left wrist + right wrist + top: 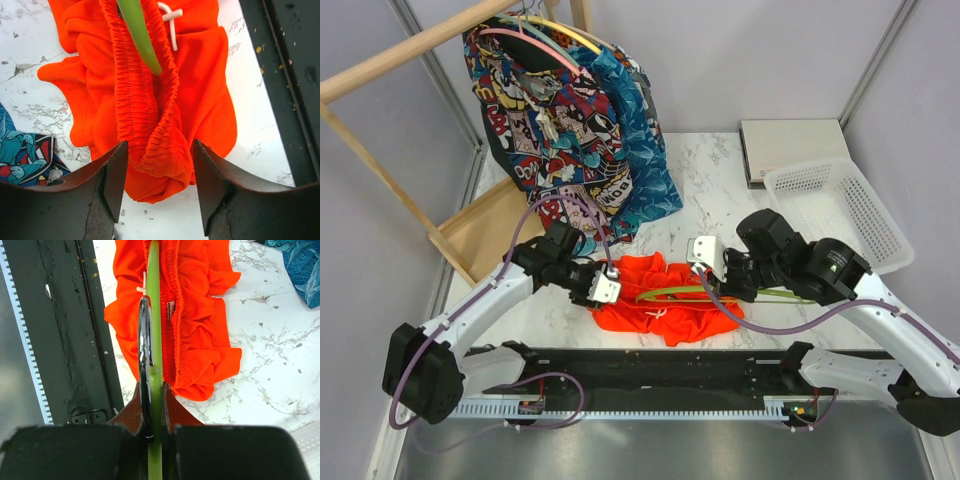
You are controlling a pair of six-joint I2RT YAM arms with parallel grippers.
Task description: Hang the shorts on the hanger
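The orange-red shorts lie bunched on the marble table between the two arms. The lime-green hanger lies across them, with one arm pushed into the waistband. My right gripper is shut on the hanger beside its dark metal hook, at the right edge of the shorts. My left gripper is open, its jaws standing on either side of the gathered waistband end of the shorts without pinching it. The hanger tip shows inside the waistband, and the white drawstring lies beyond it.
A comic-print garment and a blue patterned one hang on a wooden rack at the back left, close behind the left arm. A white basket and a grey box stand at the back right. A black rail runs along the near edge.
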